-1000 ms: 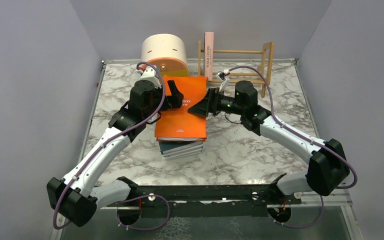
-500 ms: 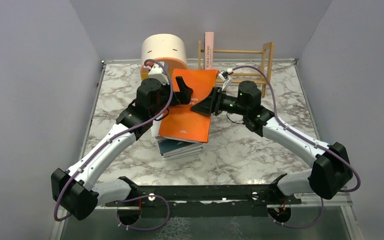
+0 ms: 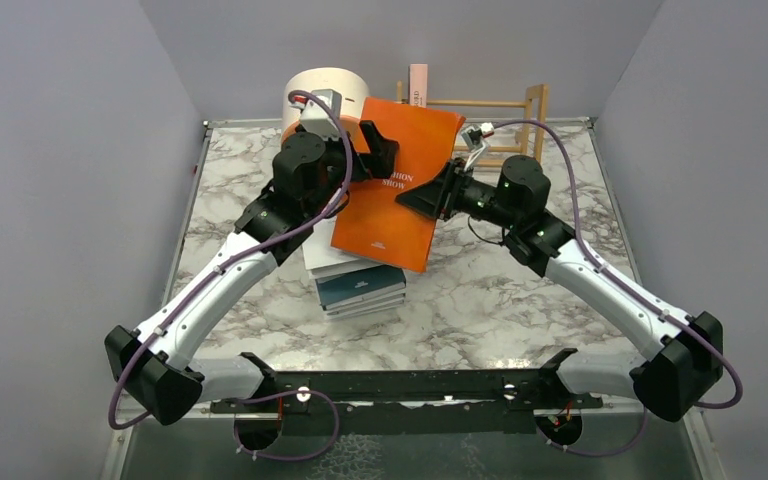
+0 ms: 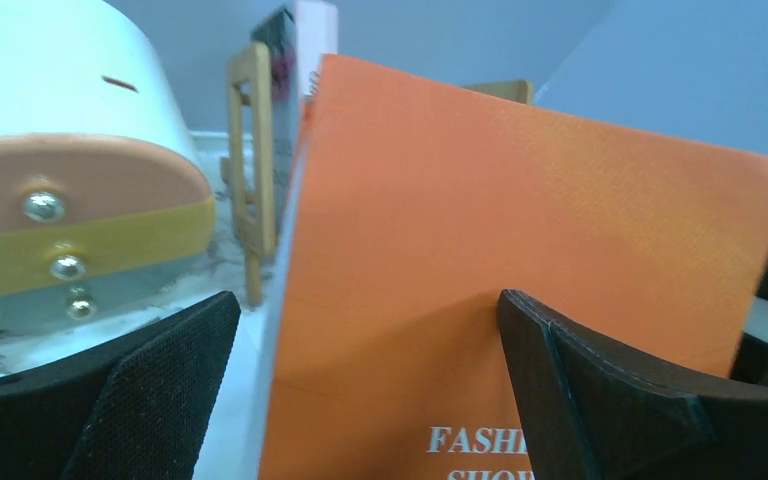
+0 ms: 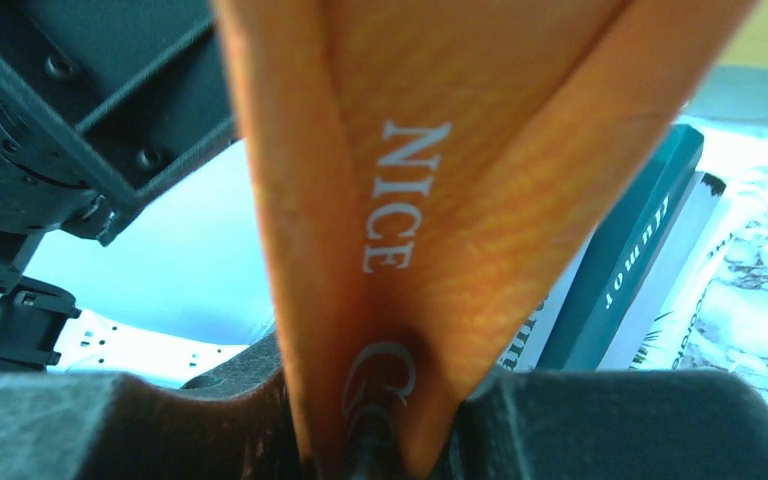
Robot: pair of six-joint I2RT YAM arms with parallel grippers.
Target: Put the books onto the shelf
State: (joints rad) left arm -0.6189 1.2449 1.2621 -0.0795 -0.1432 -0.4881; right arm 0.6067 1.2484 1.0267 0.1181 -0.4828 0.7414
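Observation:
The orange book [image 3: 395, 200] hangs tilted above the stack of books [image 3: 360, 285], its top corner toward the shelf [image 3: 490, 110]. My right gripper [image 3: 438, 195] is shut on its right edge; in the right wrist view both pads pinch the orange spine [image 5: 410, 150] at my right gripper [image 5: 365, 420]. My left gripper [image 3: 365, 158] stands open astride the book's left edge. In the left wrist view one finger lies on the orange cover [image 4: 520, 230] and the other stays off to its left, around my left gripper [image 4: 368, 300]. A pink-white book [image 3: 418, 85] stands in the shelf's left end.
A round cream, orange and yellow drawer box [image 3: 320, 95] stands at the back, just left of the shelf and close behind my left gripper. A teal "Humor" book [image 5: 625, 250] lies in the stack under the lifted one. Grey walls enclose the marble table [image 3: 520, 290].
The orange book has risen off the stack, tipped up and moved back toward the shelf. My right gripper has closed on its edge. Both arms moved back with it.

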